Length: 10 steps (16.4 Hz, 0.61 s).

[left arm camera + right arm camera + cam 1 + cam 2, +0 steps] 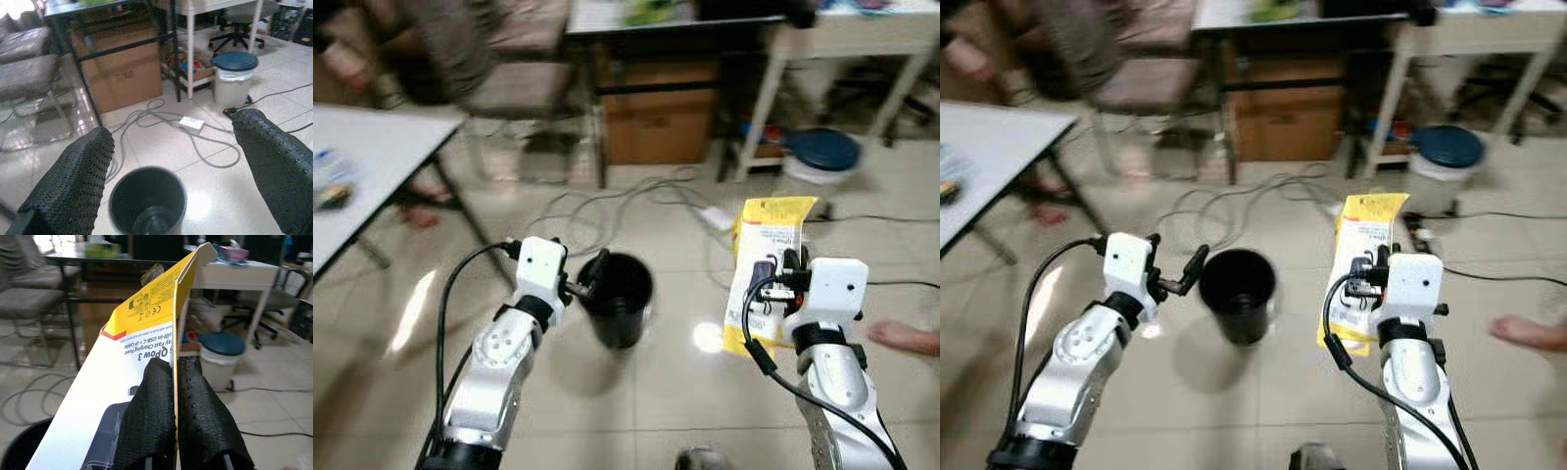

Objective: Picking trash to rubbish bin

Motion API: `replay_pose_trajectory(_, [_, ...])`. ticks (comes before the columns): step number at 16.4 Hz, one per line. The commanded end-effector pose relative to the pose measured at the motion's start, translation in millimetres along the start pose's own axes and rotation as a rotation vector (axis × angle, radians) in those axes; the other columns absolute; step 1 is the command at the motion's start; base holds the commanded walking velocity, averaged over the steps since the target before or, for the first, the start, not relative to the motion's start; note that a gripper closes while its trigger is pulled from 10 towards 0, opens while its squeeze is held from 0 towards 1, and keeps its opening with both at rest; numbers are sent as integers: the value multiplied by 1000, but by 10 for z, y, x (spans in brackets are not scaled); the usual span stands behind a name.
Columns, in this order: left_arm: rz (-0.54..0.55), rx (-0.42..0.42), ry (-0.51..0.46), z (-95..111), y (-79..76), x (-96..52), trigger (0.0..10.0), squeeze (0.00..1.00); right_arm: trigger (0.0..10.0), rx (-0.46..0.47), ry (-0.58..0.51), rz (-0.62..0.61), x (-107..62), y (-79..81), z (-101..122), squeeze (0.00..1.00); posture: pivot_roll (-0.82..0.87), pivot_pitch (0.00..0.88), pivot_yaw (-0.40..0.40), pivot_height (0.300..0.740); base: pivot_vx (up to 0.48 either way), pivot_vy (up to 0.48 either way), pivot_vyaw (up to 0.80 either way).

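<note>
A flat yellow and white product box (766, 257) stands upright in my right gripper (771, 279), whose fingers (156, 416) are shut on its edge. It hangs to the right of a black round bin (617, 296) standing on the tiled floor. My left gripper (589, 277) is open, its fingers (73, 181) spread just left of and above the bin's rim (146, 196). The bin's inside looks dark, contents unclear.
Cables and a white power adapter (715, 216) lie on the floor behind the bin. A white pedal bin with blue lid (822, 157) stands at the back right. A cardboard box (656, 122) sits under a desk. A white table (372, 166) is left. A person's foot (906, 338) is at right.
</note>
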<state>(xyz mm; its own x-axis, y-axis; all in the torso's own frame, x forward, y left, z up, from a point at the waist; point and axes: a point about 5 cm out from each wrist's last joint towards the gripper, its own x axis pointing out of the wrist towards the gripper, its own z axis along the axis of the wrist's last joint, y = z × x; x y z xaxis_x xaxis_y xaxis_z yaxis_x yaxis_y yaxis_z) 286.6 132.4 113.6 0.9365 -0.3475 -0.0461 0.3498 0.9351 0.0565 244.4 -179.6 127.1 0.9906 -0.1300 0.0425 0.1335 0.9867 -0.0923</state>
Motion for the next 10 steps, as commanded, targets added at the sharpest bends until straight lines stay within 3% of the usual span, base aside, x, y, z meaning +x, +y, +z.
replay_pose_trajectory(1, [-12,7,-17,41,-29,15,10000,0,10000,-4,8,-3,2,-11,-14,0,-70,131,79,740,398,0,-725])
replay_pose_trajectory(2, [-14,11,-16,43,-29,15,10000,0,10000,-4,6,-2,-1,-8,-11,0,-70,133,80,740,394,0,-700])
replay_pose_trajectory(7, [-10,8,-10,27,-21,9,10000,0,10000,-7,-3,2,-8,5,-5,0,-70,131,79,740,378,0,0])
replay_pose_trajectory(10, [1,-2,0,7,-12,4,10000,0,10000,-3,-6,9,-13,14,-5,0,-69,132,80,740,0,0,0])
